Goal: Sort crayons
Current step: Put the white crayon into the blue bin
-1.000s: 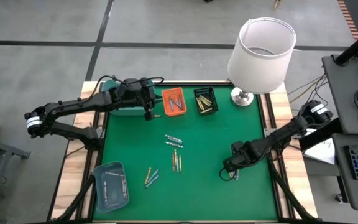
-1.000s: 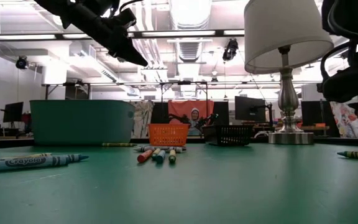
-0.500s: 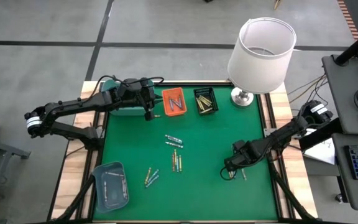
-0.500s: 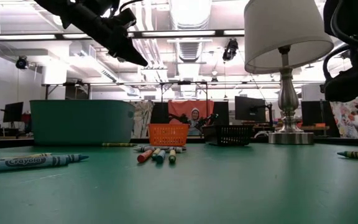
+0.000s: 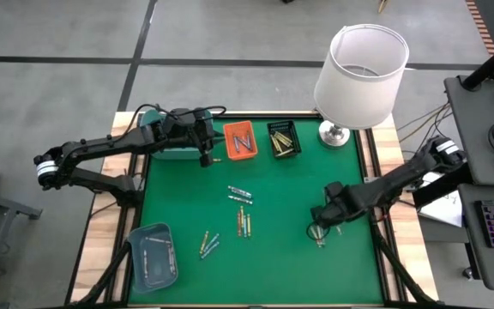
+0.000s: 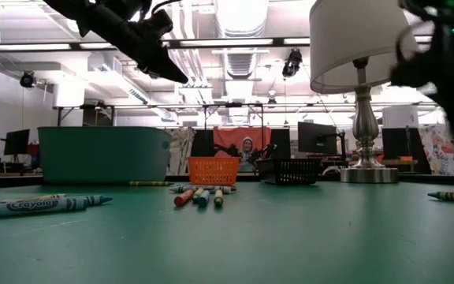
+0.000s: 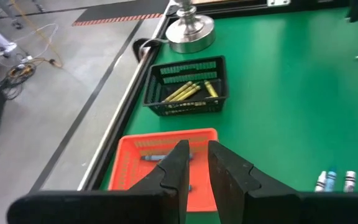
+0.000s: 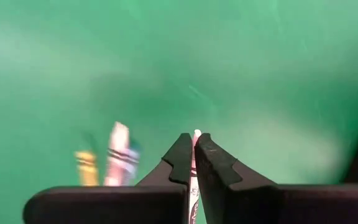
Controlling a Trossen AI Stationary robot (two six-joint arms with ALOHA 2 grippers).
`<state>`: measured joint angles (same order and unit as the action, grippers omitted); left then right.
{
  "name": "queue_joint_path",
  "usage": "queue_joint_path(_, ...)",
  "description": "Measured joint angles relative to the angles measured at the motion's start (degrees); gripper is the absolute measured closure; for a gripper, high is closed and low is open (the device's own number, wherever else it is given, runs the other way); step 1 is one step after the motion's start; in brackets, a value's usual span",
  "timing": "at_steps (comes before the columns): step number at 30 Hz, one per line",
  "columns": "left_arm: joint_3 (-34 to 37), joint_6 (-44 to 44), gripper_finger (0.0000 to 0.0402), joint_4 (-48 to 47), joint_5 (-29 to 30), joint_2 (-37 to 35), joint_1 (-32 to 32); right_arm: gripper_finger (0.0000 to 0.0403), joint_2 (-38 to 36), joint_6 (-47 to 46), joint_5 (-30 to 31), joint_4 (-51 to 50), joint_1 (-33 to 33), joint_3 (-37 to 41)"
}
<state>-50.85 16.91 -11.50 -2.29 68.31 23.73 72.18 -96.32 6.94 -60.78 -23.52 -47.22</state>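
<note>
A thin crayon [image 8: 194, 168] is pinched between the tightly closed fingers of the right gripper [image 8: 193, 144] just above the green table [image 5: 350, 172], and it could be dropped if it is tipped or swung quickly.

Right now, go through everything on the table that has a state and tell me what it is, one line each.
Right tool: shut on a crayon, above the green mat.
Left tool: nearly shut, empty, above the orange tray.
Orange tray: holds a few crayons.
Black tray: holds yellow crayons.
Teal tray: holds a few crayons.
Loose crayons: lying flat mid-mat, unsorted.
Lamp: upright at the far corner.
</note>
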Motion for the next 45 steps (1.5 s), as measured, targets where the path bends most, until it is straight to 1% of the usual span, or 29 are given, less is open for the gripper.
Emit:
queue_joint_path(3, 0.0, -0.1, 0.0358, 0.8, -1.6, 0.0, 0.0, 0.0394, -1.9, 5.5, 6.1, 0.4, 3.4, -3.1)
queue_joint_path(5, 0.0, -0.3, 0.0358, 1.6, -1.7, 0.0, 0.0, 0.0394, -2.6, 11.0, 9.7, 1.1, 6.0, -5.3)
queue_joint_path(8, 0.0, -1.1, 0.0358, 2.6, -1.8, 0.0, 0.0, 0.0394, -2.8, 21.8, 13.8, 4.7, 10.0, -8.2)
queue_joint_path(10, 0.0, -1.4, 0.0358, 2.7, -1.8, 0.0, 0.0, 0.0394, -2.7, 29.9, 15.3, 9.8, 12.6, -9.2)
queue_joint_path(12, 0.0, -1.5, 0.0358, 2.7, -1.8, 0.0, 0.0, 0.0394, -2.6, 38.6, 15.6, 17.0, 15.4, -9.3)
queue_joint_path(17, 0.0, -1.6, 0.0358, 2.2, -1.8, -1.1, 0.0, 0.0394, -2.6, 59.0, 15.6, 39.8, 20.9, -6.8)
queue_joint_path(22, -2.5, -2.3, 0.0358, -3.9, -1.8, -5.9, 0.0, 0.0394, 0.0, 76.1, 14.7, 63.0, 23.1, -2.9)
queue_joint_path(25, -4.3, -3.8, 0.0358, -7.8, -1.8, -9.2, 0.0, 0.0394, 3.8, 83.2, 10.2, 77.0, 23.8, -1.3)
queue_joint_path(29, -6.2, -7.1, 0.0358, -11.5, -1.8, -13.4, -0.1, 0.0394, 11.2, 88.9, 3.5, 93.7, 24.5, -1.3)
queue_joint_path(33, -6.9, -11.2, 0.0358, -12.2, -1.8, -17.3, -0.1, 0.0394, 20.5, 91.8, -3.1, 110.3, 24.7, -2.9)
queue_joint_path(35, -7.0, -12.9, 0.0358, -12.4, -1.8, -19.1, -0.1, 0.0394, 24.9, 92.5, -5.8, 116.2, 24.7, -5.3)
queue_joint_path(39, -7.5, -15.5, 0.0358, -12.8, -1.8, -22.1, -0.2, 0.0394, 33.2, 94.3, -11.8, 123.0, 24.7, -12.4)
queue_joint_path(45, -7.5, -16.0, 0.0358, -12.5, -1.8, -25.5, -0.2, 0.0394, 44.9, 93.9, -22.0, 123.2, 24.6, -27.1)
